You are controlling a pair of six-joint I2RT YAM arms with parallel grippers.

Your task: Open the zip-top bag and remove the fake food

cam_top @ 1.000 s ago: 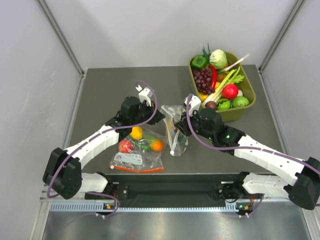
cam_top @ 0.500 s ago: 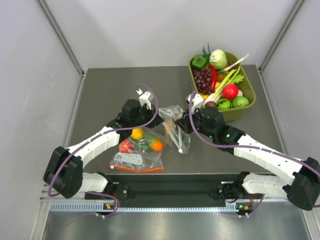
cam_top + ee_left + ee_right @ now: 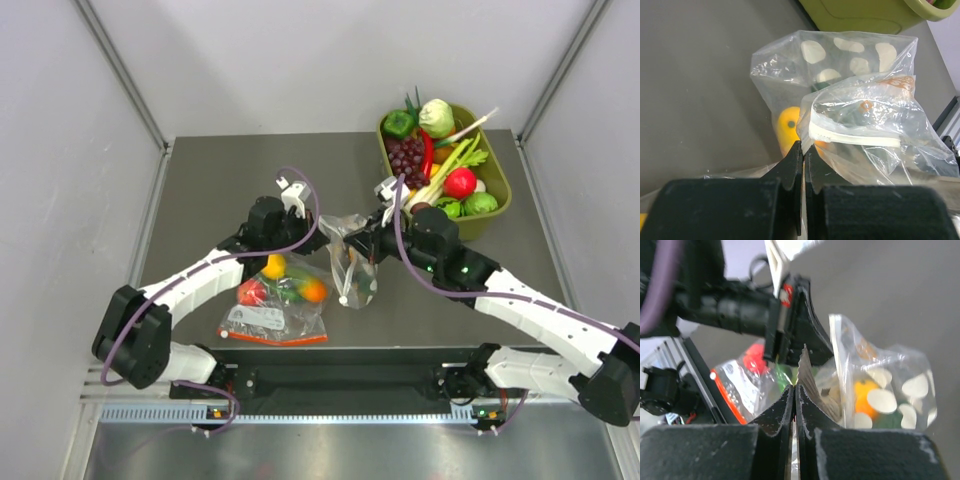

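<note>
1. We've got both grippers clamped shut on the mouth of the bag [image 3: 355,280], mid-frame in the top view. The left gripper [image 3: 803,148] pinches one lip right by the white zip strip [image 3: 855,137]. The right gripper [image 3: 795,390] has a flap of plastic between its tips (thin stuff, not much to bite on).
2. The fake food [image 3: 786,125] is inside, the yellow piece low down with something dark green beside it.
3. What we'd worry about: a lip slipping out when the arms pull apart, or the zip not parting and the whole bag just lifting.
4. Around it: a second bag [image 3: 272,300] of round fruits lies just left, and the green bin [image 3: 480,228] sits upper right, near the right gripper. Either could get bumped.
</note>
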